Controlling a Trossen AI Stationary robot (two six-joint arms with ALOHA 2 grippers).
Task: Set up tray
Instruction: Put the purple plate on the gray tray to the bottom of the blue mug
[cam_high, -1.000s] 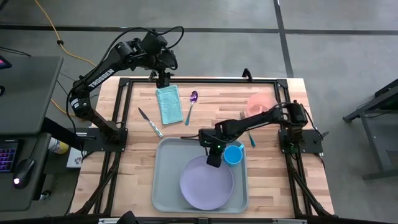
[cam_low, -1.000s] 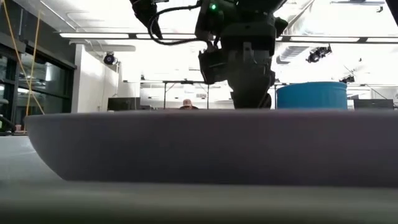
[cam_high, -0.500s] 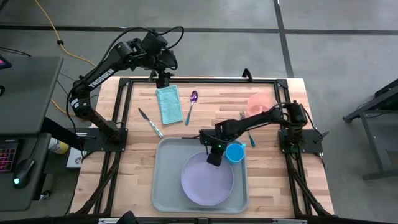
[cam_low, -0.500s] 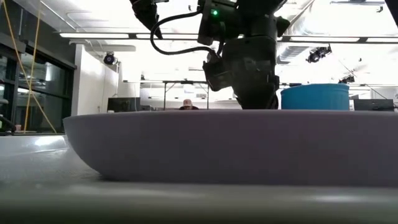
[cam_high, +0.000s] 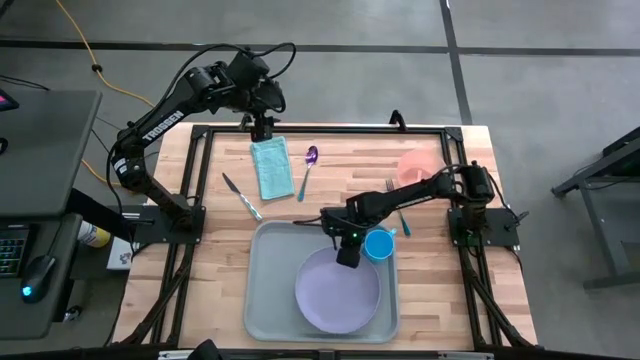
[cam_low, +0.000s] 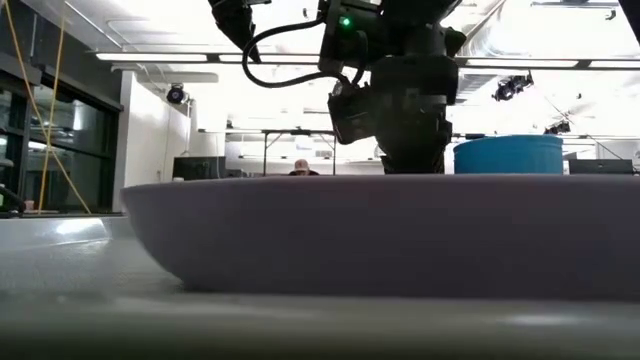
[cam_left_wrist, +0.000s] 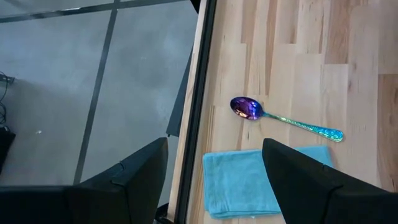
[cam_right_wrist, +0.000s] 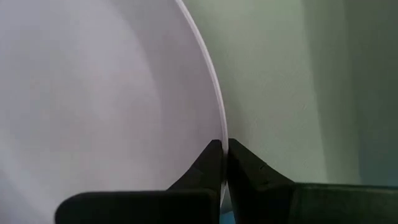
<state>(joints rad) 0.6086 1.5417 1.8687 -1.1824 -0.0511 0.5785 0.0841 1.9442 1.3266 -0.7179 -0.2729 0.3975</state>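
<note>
The pale grey-green tray (cam_high: 265, 290) lies at the table's near middle. The round lavender plate (cam_high: 338, 295) sits inside it, and a blue cup (cam_high: 378, 245) stands in the tray's far right corner. My right gripper (cam_high: 347, 258) is over the plate's far rim and shut on it. In the right wrist view the plate (cam_right_wrist: 106, 93) fills one side and the tray floor (cam_right_wrist: 280, 81) the other. My left gripper (cam_high: 262, 130) hangs open above the far end of the folded teal napkin (cam_high: 270, 168), touching nothing. My right gripper pinches the plate's thin rim (cam_right_wrist: 219, 134) at its far edge between the two fingers. The fingers come from above, pointing down, with one inside the rim and one outside. The plate (cam_low: 400, 235) stays level and low in the tray.
On the wood beyond the tray lie a purple spoon (cam_high: 308, 170), a knife (cam_high: 242, 197) and a fork (cam_high: 397, 205). A pink cup (cam_high: 415, 168) stands near the right arm. The blue cup (cam_low: 505, 155) stands close beside my right gripper (cam_low: 400, 150).
My right gripper has moved a little toward the table's right edge, still shut on the rim. The plate has slid with it to the right inside the tray, closer to the blue cup.
</note>
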